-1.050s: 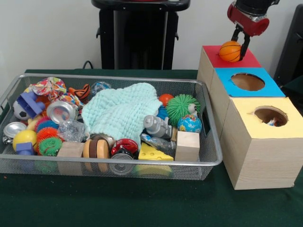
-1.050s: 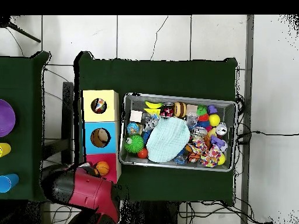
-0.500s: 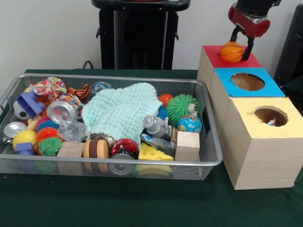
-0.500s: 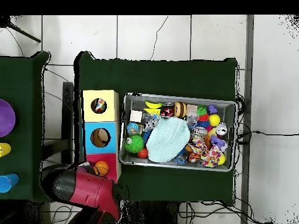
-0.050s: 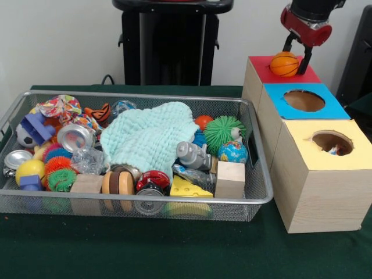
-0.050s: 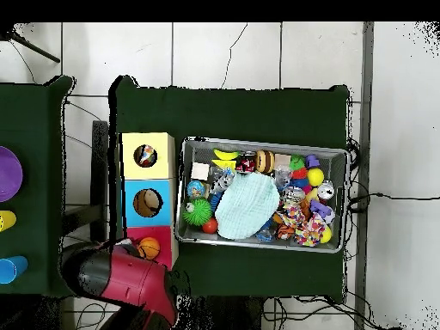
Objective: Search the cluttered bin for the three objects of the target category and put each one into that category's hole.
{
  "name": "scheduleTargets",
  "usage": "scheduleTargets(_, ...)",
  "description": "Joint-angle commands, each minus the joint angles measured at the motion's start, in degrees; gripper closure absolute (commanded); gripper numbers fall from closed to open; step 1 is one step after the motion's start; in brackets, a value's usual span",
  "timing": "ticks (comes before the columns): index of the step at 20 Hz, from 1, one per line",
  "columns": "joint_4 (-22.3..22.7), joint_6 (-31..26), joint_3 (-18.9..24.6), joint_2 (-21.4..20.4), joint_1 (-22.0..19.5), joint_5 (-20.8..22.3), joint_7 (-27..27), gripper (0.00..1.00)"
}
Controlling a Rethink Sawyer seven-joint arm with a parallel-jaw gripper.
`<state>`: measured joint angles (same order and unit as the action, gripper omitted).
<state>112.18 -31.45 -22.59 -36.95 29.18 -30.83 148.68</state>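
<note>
Gripper (image 5: 295, 53) hangs over red-topped box (image 5: 261, 72), fingers spread wide either side of orange basketball (image 5: 284, 64), not clamped on it. Ball sits directly below and between fingertips, resting at red box's hole, seemingly not dropped through. Round ball, no long axis to align. Arm (image 6: 120, 279) drops near-vertical from above in front view, wrist straight down. Wire bin (image 5: 258, 197) of mixed toys lies close beside row of boxes on table (image 5: 174, 250); next ball likely there.

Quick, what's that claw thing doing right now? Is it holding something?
Gripper: fingers straddle the orange basketball-style ball over the red-topped box; it has let go.
</note>
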Motion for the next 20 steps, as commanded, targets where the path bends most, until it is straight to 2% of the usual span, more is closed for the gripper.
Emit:
scheduleTargets(1,-0.2,-2.9,-0.4,-1.2,1.4,-1.0,14.9,0.0)
scheduleTargets(5,-1.6,-9.8,-3.5,-5.3,3.1,0.6,16.0,0.0)
scheduleTargets(11,-3.2,-14.8,-6.2,-7.3,4.9,1.0,16.9,0.0)
scheduleTargets(14,-2.7,-13.0,-6.5,-6.6,4.3,1.1,14.6,0.0)
scheduleTargets(17,0.0,-7.2,-4.2,-5.4,1.4,0.1,10.2,0.0)
scheduleTargets(20,1.0,-4.6,-3.0,-4.7,-0.9,0.6,7.1,0.0)
